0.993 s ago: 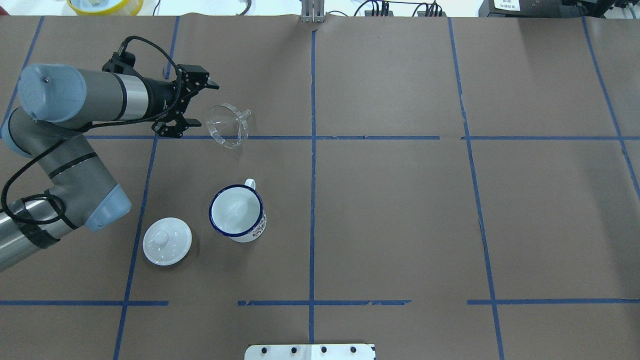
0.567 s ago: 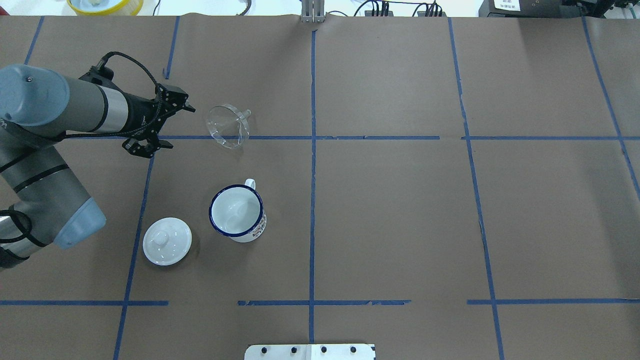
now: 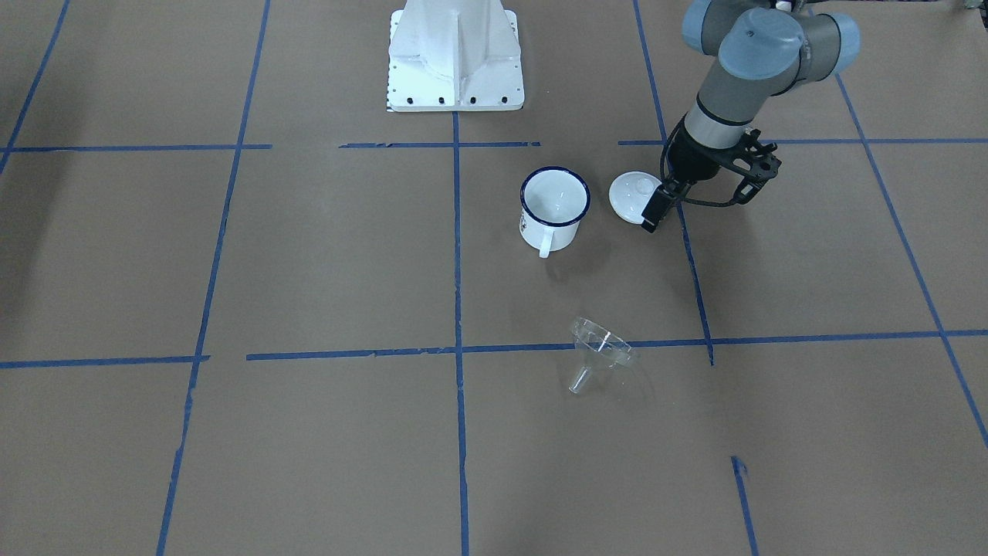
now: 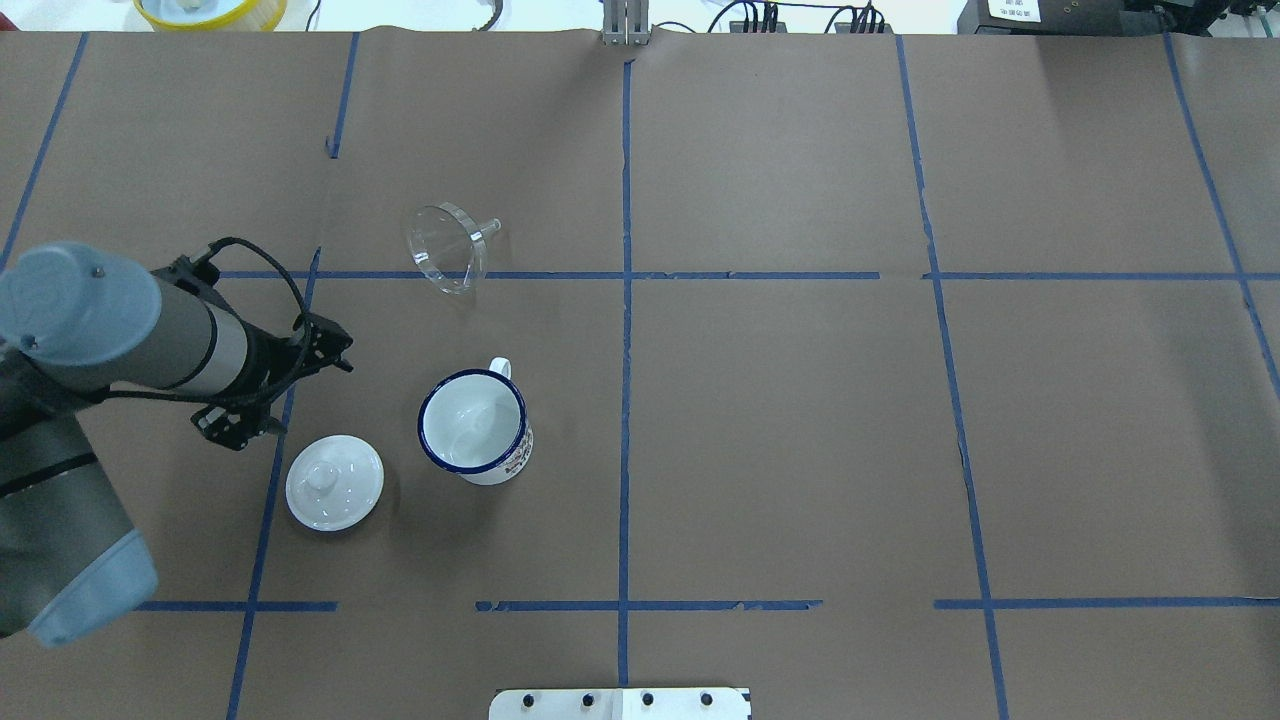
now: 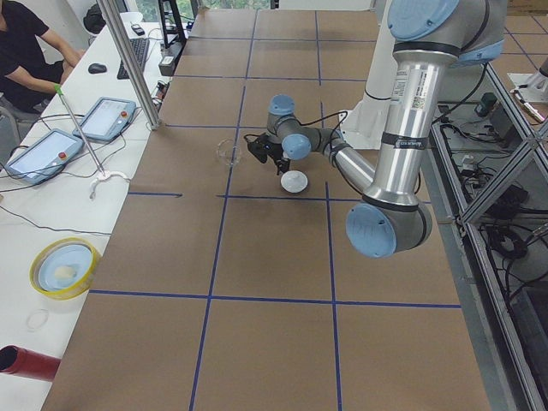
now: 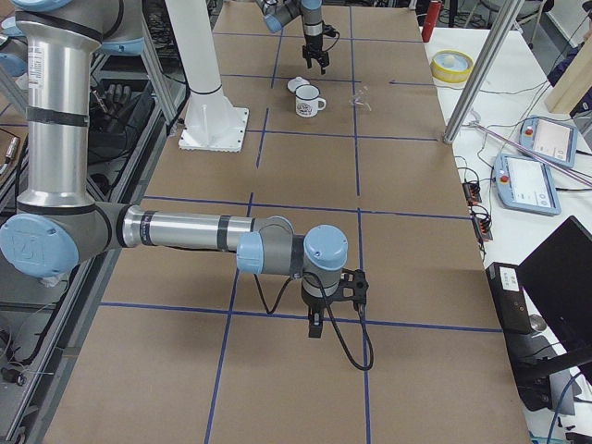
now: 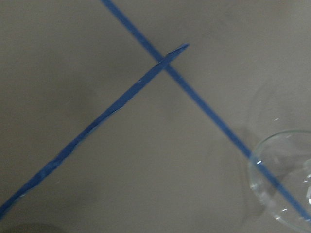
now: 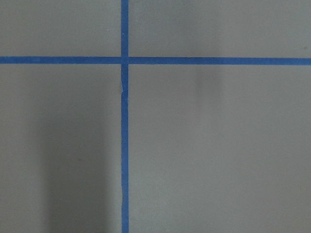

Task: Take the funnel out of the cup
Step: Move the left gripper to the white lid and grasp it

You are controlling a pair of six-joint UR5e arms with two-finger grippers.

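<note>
The clear funnel (image 4: 447, 248) lies on its side on the brown table, apart from the cup, spout pointing right; it also shows in the front view (image 3: 600, 355) and at the lower right of the left wrist view (image 7: 284, 179). The white cup (image 4: 473, 423) with a dark blue rim stands upright and empty, nearer the robot, and also shows in the front view (image 3: 553, 206). My left gripper (image 4: 312, 398) is open and empty, left of the cup. My right gripper (image 6: 314, 328) shows only in the exterior right view, over bare table; it is open.
A round white lid with a knob (image 4: 334, 482) lies just left of the cup, right below my left gripper. Blue tape lines cross the table. The robot's white base (image 3: 455, 58) stands at the robot's side of the table.
My open left gripper has drawn back from beside the funnel toward the robot and now sits near the lid. The funnel has shifted slightly left.
</note>
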